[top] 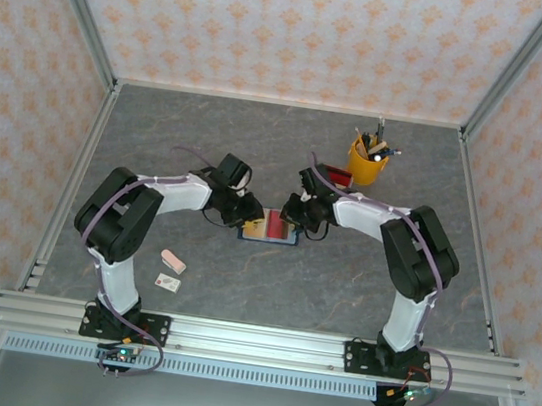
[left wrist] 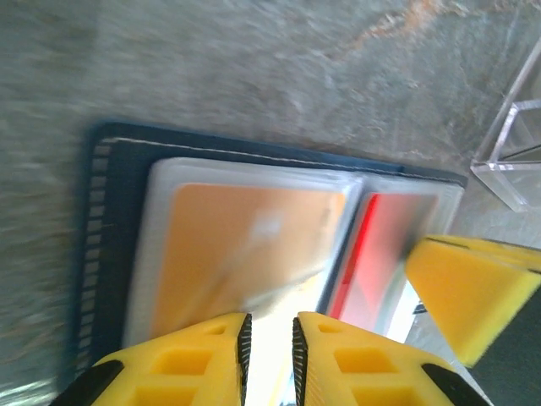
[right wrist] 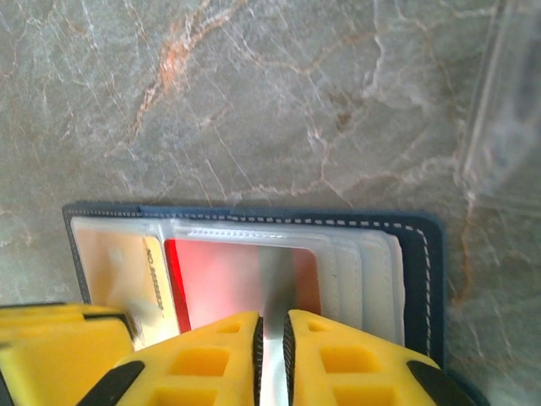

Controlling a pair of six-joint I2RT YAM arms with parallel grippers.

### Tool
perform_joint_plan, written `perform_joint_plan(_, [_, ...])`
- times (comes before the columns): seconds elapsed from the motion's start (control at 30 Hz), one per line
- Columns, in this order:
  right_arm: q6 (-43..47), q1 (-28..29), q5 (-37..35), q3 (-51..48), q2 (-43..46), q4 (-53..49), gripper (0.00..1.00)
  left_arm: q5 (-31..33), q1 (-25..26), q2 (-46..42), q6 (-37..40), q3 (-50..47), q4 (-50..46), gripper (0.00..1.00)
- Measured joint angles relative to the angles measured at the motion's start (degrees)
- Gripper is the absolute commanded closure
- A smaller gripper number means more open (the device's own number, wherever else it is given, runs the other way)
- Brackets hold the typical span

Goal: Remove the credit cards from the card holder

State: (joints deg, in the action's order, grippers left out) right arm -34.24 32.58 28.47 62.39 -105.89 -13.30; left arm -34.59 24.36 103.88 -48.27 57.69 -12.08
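The card holder [top: 269,230] lay open mid-worktop [top: 258,151], with the left gripper [left wrist: 270,328] at its 9 o'clock side and the right gripper [right wrist: 272,326] at its 3 o'clock side. Both pairs of jaws stood nearly together; I could not tell whether they pinched anything. The tan-orange card [left wrist: 245,245] and red card [right wrist: 228,279], tucked in clear pockets [left wrist: 156,254], looked light, stiff and slick, and would probably be best pinched at an exposed edge.

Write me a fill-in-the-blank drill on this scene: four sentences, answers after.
1. The card holder lies ____, its pockets showing.
2. Beside the tan-orange card sits a second card, coloured ____.
3. The pens stand in a ____ cup.
4. In the top view, the pink block lies to the ____ of the card holder.

Answers: open; red; yellow; left.
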Motion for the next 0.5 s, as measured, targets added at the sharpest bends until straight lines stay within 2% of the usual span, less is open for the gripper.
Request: perform_joint_plan(0.5, [2.1, 0.09, 2.95, 0.17, 3.61, -7.54, 0.78, -0.48, -0.26, -4.52, 1.38, -0.7, -1.66, 0.77])
